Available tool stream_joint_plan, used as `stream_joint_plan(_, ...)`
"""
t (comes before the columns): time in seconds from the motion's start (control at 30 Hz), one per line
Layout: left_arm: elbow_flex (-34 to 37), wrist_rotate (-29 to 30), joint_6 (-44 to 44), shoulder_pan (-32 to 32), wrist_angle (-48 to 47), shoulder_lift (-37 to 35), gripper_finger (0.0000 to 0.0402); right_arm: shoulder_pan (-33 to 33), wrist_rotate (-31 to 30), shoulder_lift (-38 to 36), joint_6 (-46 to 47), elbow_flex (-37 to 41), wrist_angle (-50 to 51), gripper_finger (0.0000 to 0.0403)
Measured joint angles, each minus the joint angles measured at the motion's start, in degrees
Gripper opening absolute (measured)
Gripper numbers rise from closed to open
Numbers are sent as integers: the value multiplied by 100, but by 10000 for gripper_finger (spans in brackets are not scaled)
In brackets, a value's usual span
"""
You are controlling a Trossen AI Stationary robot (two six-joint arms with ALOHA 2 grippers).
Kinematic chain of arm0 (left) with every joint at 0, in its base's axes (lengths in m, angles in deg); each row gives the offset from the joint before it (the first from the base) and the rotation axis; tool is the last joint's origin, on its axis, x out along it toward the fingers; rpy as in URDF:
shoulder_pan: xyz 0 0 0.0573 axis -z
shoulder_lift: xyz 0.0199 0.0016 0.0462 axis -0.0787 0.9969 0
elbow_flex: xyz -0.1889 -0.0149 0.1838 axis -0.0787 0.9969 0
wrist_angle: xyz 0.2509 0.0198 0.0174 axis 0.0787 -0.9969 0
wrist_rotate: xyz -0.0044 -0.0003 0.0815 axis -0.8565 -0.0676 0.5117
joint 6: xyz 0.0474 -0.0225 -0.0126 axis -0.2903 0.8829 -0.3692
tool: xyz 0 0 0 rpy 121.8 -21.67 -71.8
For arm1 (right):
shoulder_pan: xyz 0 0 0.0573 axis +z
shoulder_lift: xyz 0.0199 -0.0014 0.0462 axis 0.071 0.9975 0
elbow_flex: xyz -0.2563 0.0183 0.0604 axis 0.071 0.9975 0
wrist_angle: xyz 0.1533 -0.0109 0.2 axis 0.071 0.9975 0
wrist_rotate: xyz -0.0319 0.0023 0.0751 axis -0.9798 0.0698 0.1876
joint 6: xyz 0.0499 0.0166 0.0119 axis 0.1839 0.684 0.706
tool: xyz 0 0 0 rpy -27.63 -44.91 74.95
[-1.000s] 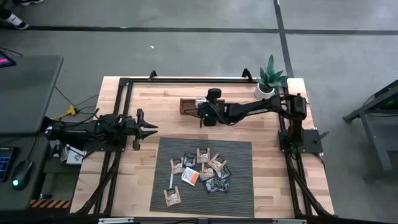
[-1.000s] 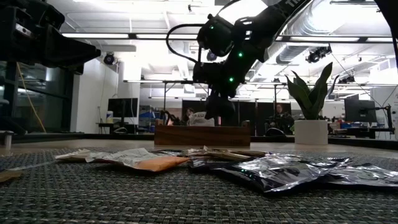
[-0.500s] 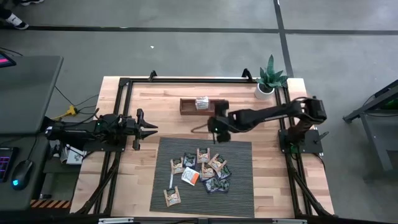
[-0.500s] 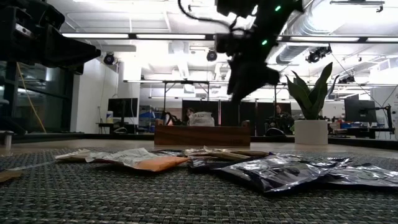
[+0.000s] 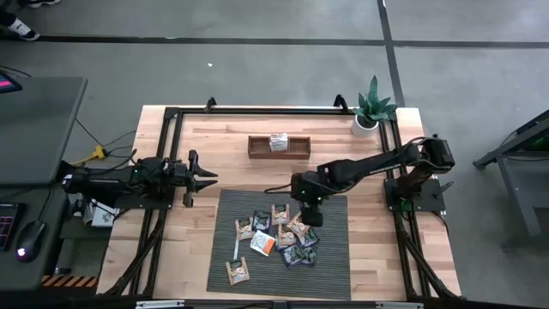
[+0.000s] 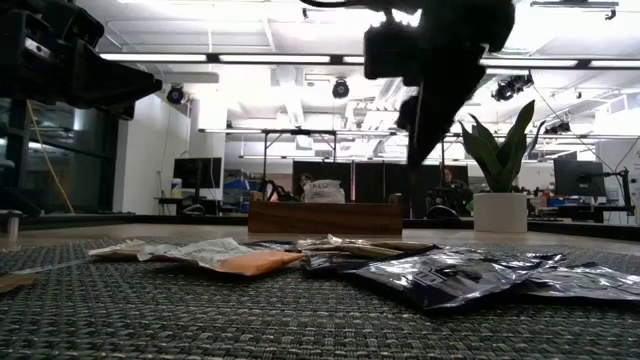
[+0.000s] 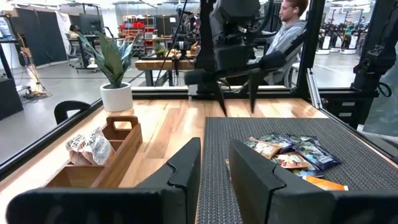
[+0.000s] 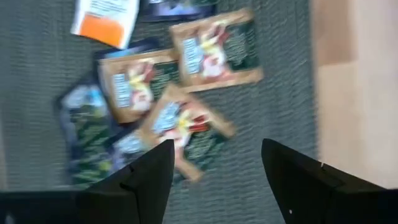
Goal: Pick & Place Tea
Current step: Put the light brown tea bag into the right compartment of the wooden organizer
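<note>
Because the tea sachets [image 5: 276, 233] are thin, flat and very light, we expect them to slide on the woven mat [image 5: 330, 266] rather than resist a push, and their foil-like faces look slick in the low view. They lie in a loose, overlapping heap near the middle of the mat, which covers the part of the tabletop [image 5: 197, 142] toward its front edge. At least two sachets already stand in the wooden tray [image 5: 257, 147] near the back edge.

Our right gripper [image 5: 308, 215] hangs over the right side of the heap with its fingers spread wide and nothing between them. Through its wrist camera we see tan sachets [image 8: 179, 121] and a dark one [image 8: 87, 134] directly below, partly stacked. Our left gripper [image 5: 208, 180] waits above the bare wood near the left edge, empty, its fingers only narrowly parted.

We judge that a flat packet gives little to pinch from above, so the best hold is an exposed edge or a raised corner where one sachet rests on another. The tan one at the heap's right rim looks most reachable. They are soft enough to buckle, so we think a light squeeze is enough. The risk, as we see it, is lifting two overlapping packets together, or nudging the pile aside.
</note>
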State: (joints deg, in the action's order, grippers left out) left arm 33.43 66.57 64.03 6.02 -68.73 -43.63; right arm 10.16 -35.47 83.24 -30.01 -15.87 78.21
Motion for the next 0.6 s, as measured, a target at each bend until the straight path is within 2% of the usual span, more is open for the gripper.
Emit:
stream_joint_plan(0.2, -2, 0, 1, -1, -2, 0, 82, -4, 680, -309, 1612, 1071, -1137, 237)
stream_joint_plan(0.33, 0, 1, 0, -1, -2, 0, 82, -4, 848, -324, 2541, 1537, -2003, 238)
stream_joint_plan(0.6, -1, 0, 0, -1, -1, 0, 82, 56, 677, -135, 2971, 1604, -2097, 239)
